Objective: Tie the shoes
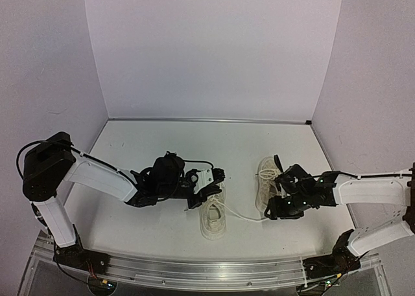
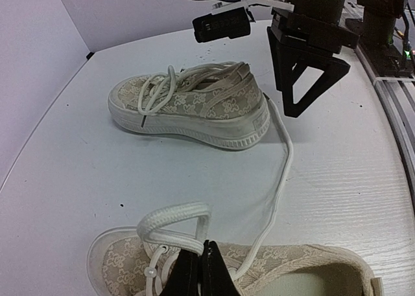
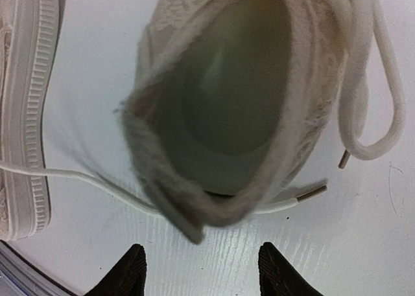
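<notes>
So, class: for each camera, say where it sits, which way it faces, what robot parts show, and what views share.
Top external: above, behind the bases, looking down on the table; left arm, right arm show.
Left wrist: low over the left shoe, facing the right shoe; left gripper, shut on a lace, shows.
Right wrist: above the right shoe's heel, looking into it; open right gripper shows.
Shared: all three show both shoes; left wrist sees the right gripper.
</notes>
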`<state>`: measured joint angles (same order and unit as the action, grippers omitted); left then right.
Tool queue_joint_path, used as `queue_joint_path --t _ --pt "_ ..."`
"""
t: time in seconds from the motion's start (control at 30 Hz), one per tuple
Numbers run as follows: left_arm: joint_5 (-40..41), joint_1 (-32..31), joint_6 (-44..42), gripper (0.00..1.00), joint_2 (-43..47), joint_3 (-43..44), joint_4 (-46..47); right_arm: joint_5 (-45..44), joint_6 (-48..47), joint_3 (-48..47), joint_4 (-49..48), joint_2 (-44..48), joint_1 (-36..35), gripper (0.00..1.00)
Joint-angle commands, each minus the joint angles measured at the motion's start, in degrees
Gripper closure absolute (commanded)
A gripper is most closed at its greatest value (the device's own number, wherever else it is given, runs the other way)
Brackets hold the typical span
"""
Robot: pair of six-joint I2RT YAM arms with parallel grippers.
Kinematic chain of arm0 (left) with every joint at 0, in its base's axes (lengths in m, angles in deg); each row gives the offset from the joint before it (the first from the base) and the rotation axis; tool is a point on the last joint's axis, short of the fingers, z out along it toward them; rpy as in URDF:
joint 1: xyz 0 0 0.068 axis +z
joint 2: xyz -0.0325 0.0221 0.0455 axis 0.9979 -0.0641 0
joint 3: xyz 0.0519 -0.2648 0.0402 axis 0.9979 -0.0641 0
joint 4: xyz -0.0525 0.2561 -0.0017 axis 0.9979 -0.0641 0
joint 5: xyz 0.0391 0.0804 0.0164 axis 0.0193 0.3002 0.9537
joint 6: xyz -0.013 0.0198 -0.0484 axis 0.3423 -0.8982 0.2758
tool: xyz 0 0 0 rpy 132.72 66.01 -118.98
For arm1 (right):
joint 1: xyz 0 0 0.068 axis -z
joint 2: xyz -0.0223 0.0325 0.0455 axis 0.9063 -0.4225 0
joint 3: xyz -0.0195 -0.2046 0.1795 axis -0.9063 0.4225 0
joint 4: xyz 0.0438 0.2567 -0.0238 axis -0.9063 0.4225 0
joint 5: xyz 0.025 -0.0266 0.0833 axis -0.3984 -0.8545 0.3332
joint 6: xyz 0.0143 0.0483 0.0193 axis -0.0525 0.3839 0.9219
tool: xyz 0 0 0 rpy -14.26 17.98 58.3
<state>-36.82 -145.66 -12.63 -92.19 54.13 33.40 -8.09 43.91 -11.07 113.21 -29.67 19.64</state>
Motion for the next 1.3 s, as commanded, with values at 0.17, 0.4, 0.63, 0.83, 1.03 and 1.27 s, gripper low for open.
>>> queue_joint_path --t 0.17,0.4,0.63,0.83,1.03,1.27 --pt "-0.63 -0.26 0.56 1.0 -0.36 1.12 2.51 -5.89 8.53 0.84 -3.51 -4.47 -0.19 0.43" --pt "-0.61 -0.26 0.28 1.0 -0.36 1.22 2.23 -7.43 9.14 -0.24 -6.8 -9.21 -0.19 0.35" --pt "-0.51 -0.26 0.23 1.0 -0.29 1.36 2.27 -9.92 5.38 -5.81 -7.79 -15.51 -0.02 0.35" --pt "-0.23 -0.26 0.24 1.0 -0.17 1.28 2.16 -10.83 1.2 -7.64 -7.98 -16.72 4.54 0.39" --pt "-0.24 -0.26 0.31 1.0 -0.57 1.6 2.39 -7.98 -3.31 -9.9 -8.04 -18.4 5.81 0.47" --pt "0.15 -0.17 0.28 1.0 -0.39 1.26 2.61 -5.39 -1.47 -4.51 -8.23 -15.1 5.81 0.5"
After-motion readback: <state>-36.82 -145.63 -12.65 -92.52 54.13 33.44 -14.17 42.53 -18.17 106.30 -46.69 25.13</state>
